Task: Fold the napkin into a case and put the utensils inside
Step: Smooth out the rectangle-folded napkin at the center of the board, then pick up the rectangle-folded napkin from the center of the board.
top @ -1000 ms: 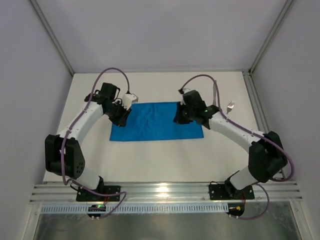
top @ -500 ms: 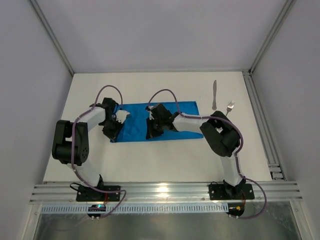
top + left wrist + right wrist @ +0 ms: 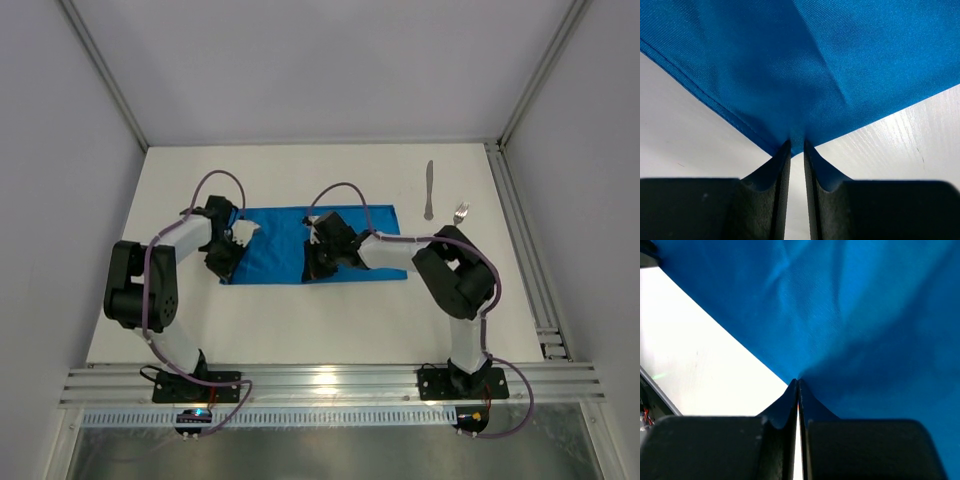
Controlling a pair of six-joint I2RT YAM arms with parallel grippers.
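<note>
One napkin edge pressed, left pincer, right pincer

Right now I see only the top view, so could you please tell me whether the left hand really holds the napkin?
Observer: No. Its wrist view shows the left hand pressing on one corner of the napkin, with the cloth flat under its fingers.
Operator: Thank you. Is the right hand closed as well?
Observer: Its wrist view shows its fingers meeting with no gap. Creases in the cloth run to their tips, so it looks pressed there too.
</note>
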